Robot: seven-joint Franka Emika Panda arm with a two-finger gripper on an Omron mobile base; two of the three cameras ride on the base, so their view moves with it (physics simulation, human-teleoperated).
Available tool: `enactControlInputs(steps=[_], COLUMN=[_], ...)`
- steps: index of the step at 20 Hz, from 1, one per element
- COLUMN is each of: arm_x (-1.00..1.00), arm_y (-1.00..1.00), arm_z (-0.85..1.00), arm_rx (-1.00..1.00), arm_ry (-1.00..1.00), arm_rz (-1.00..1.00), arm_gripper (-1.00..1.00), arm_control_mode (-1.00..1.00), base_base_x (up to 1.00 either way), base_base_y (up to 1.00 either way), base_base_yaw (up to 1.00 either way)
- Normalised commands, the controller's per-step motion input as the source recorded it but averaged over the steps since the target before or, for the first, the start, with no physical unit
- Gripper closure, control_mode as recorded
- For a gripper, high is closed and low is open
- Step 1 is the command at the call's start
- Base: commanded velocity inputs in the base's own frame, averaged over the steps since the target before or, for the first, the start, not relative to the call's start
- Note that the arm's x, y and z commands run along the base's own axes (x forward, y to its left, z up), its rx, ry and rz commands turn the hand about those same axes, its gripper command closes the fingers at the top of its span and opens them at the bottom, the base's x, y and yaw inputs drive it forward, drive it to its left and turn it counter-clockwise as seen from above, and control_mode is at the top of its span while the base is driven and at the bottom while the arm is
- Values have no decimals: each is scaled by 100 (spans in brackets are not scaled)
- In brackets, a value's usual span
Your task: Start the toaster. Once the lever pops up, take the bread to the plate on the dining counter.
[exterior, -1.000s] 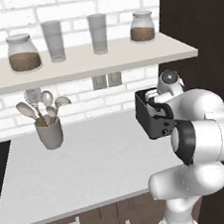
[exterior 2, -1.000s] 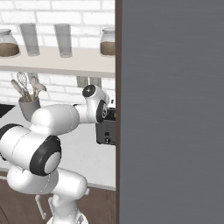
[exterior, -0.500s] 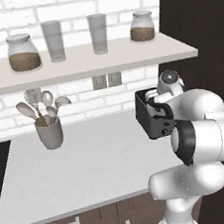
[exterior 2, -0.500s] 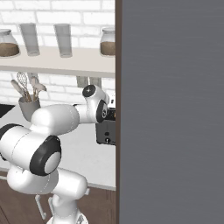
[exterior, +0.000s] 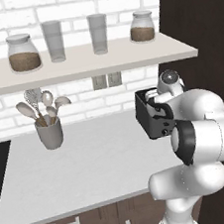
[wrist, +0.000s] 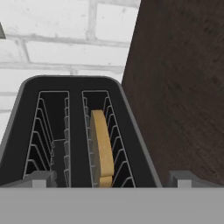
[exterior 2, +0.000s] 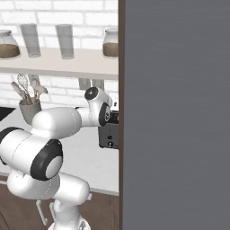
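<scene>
The black toaster sits right below my hand, seen from above with two wire-lined slots. The tan bread stands on edge in its right slot, and the left slot holds no slice. My gripper hangs open just above the toaster's near end, one fingertip on each side, gripping nothing. From the base, the toaster rests on the worktop against the dark cabinet wall, partly behind my arm, and the toaster's front knob faces outward. The plate and the dining counter are out of view.
A dark wood cabinet side rises close to the right of the toaster. A grey utensil crock stands at the left of the white worktop. The shelf above carries jars and glasses. A grey panel blocks the right base view.
</scene>
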Motion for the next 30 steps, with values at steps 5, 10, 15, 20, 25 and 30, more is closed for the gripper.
enactControlInputs(steps=[5,10,15,20,25,30], arm_x=[0,0,0,0,0,0], arm_y=[0,0,0,0,0,0], arm_z=[0,0,0,0,0,0], arm_rx=[0,0,0,0,0,0], arm_ry=[0,0,0,0,0,0], arm_rz=[0,0,0,0,0,0], arm_gripper=[-100,-100,-100,-100,-100,-100], arm_control_mode=[-100,-100,-100,-100,-100,-100], base_base_x=[0,0,0,0,0,0], base_base_y=[0,0,0,0,0,0], base_base_yaw=[0,0,0,0,0,0])
